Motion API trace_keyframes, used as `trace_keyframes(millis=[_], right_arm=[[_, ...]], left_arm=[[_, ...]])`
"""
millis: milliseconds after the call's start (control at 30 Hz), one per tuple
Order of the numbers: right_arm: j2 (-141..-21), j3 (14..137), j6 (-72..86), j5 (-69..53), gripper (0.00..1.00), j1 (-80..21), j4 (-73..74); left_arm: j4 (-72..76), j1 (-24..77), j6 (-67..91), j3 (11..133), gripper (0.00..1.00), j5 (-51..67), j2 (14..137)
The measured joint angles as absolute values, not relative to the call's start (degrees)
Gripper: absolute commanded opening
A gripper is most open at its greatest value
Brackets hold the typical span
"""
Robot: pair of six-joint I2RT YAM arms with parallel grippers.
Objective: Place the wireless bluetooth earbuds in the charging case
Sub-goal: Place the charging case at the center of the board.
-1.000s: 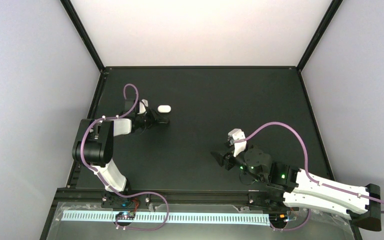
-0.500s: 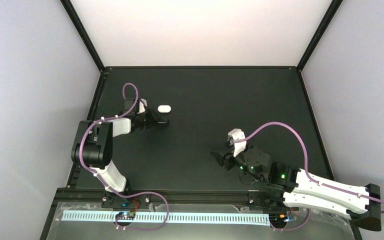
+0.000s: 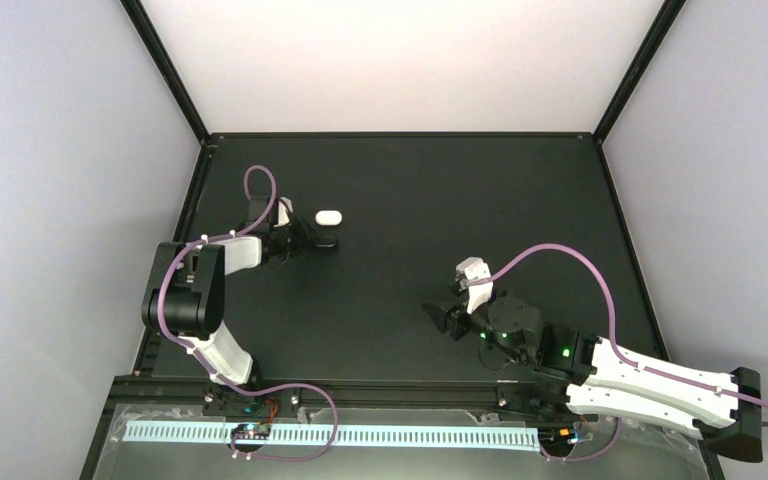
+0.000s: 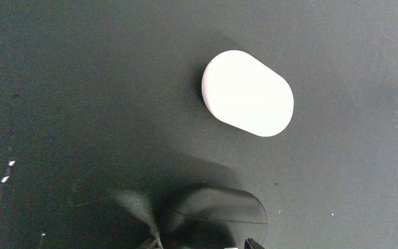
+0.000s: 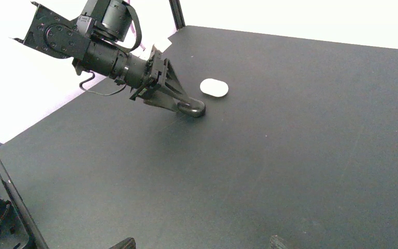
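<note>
Left gripper (image 3: pixel 317 240) set narrow, fingers (image 5: pixel 172 98) closed on the two ends of the small black oval case (image 4: pixel 215 215); case flat on the bench (image 3: pixel 440 200), low in the left wrist view, lid seam showing across it, lid down; just beyond the gripper's tips, near but apart, a white pill-shaped case (image 4: pixel 247 93), closed, lying flat and a little askew to the black one; bare dark bench between the two; from above, white case on the far side of the black one, both in the far left part of the bench; earbuds themselves not to be made out in any view, so no telling where relative to either gripper; right gripper (image 5: pixel 201 243) wide, nothing between its tips, only the two tips showing at the bottom edge of its own view; over the near right part of the bench, well apart from both cases, camera looking across toward them; against a second ago, hardly any difference; left elbow a shade further left, cable loop above the wrist shifted with it; left gripper and black case in much the same spot; white case unmoved; right arm unmoved, same wide stance
</note>
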State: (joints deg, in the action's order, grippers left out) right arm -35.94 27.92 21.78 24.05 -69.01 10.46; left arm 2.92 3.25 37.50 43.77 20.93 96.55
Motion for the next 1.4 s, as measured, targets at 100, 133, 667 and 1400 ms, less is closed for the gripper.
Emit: trace_keyframes(millis=[100,133,667,1400], right_arm=[[-35.9,27.9,21.8,24.1,0.67,-69.0,10.5],[-35.9,27.9,21.8,24.1,0.67,-69.0,10.5],[-35.6,27.9,21.8,24.1,0.67,-69.0,10.7],[-35.7,27.9,21.8,24.1,0.67,-69.0,10.7]], left_arm=[[2.8,3.2,37.4,43.8,0.43,20.6,96.5],[2.8,3.2,37.4,43.8,0.43,20.6,96.4],[2.8,4.3,37.0,43.8,0.43,20.5,96.4],[2.7,5.3,36.8,43.9,0.45,20.5,96.3]])
